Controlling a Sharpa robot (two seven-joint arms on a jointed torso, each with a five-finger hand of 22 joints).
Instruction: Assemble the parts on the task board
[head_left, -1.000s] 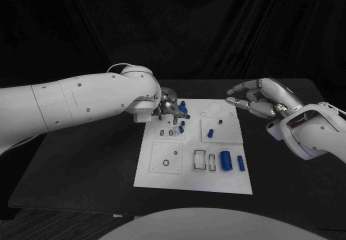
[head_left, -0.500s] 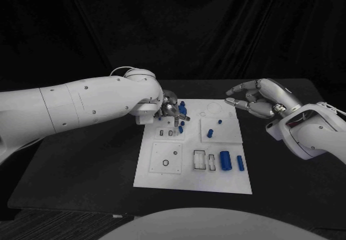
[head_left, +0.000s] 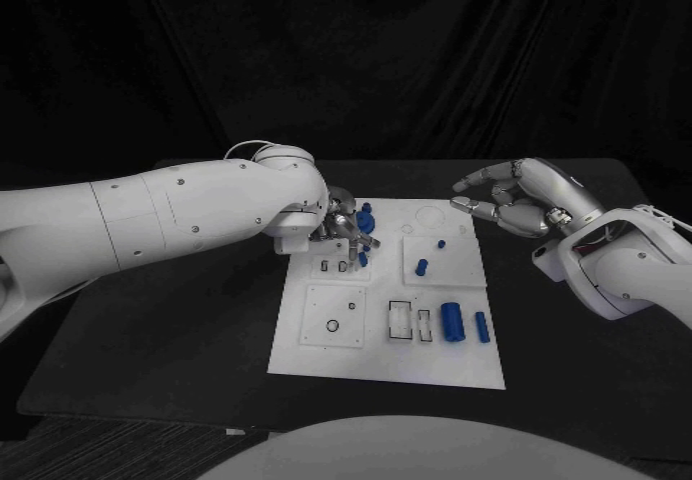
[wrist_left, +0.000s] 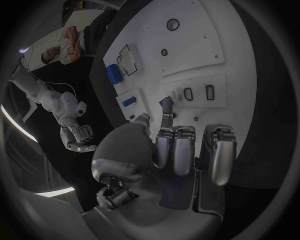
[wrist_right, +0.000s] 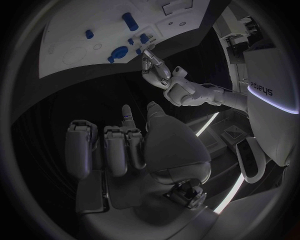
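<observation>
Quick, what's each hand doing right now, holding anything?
Left hand: over the task board, fingertips by a blue part; whether it grips it cannot be told.
Right hand: off the board, fingers curled, holding nothing.

1. The word "sharpa" can be read in dark letters on the robot's white body (wrist_right: 267, 90) in the right wrist view, running sideways along the casing.
2. No other text, number or sign can be read; the task board (head_left: 433, 345) bears only outlines.

Task board (head_left: 378, 365): one, white. Blue parts (head_left: 453, 321) on the task board: at least eight visible, some partly hidden. Robot hands: two, left (head_left: 342, 227) and right (head_left: 516, 200).
</observation>
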